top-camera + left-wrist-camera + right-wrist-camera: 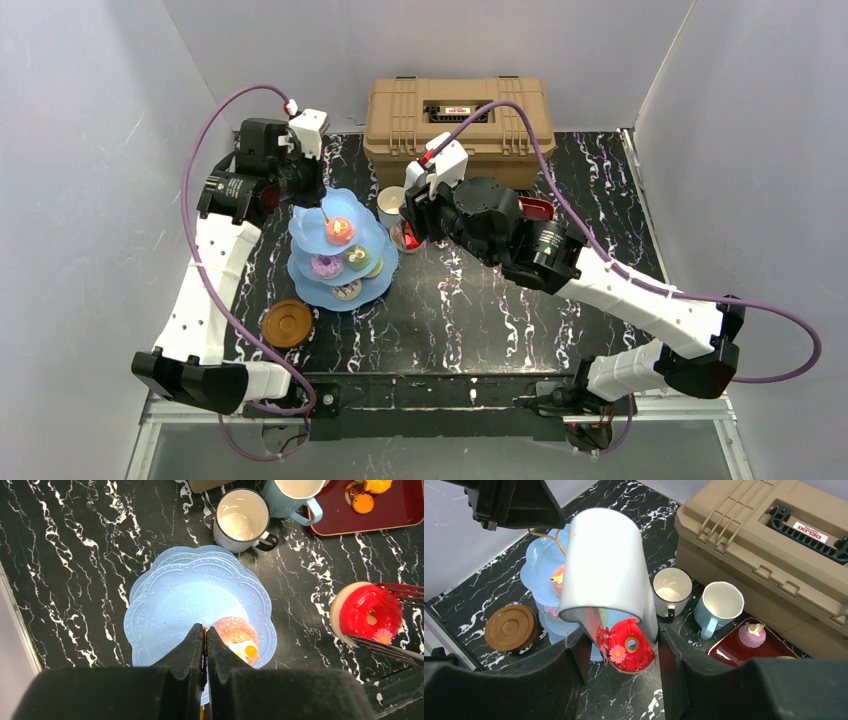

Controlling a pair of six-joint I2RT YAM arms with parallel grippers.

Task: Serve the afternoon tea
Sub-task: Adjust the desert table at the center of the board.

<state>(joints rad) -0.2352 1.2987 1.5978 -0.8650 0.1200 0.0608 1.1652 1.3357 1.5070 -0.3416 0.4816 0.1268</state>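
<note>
Loading the cake stand [165, 610]: left gripper [205, 635] pinched shut, seemingly on its gold handle [549, 533], right gripper [621, 655] half-closed around tongs [601, 565] clamping a red donut [626, 642] between its fingertips, which next needs lowering onto a tier.

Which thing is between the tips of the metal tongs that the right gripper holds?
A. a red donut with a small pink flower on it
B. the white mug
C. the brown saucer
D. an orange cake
A: the metal tongs in the right gripper close at their tips on a red donut that has a small pink flower on its icing.
</note>
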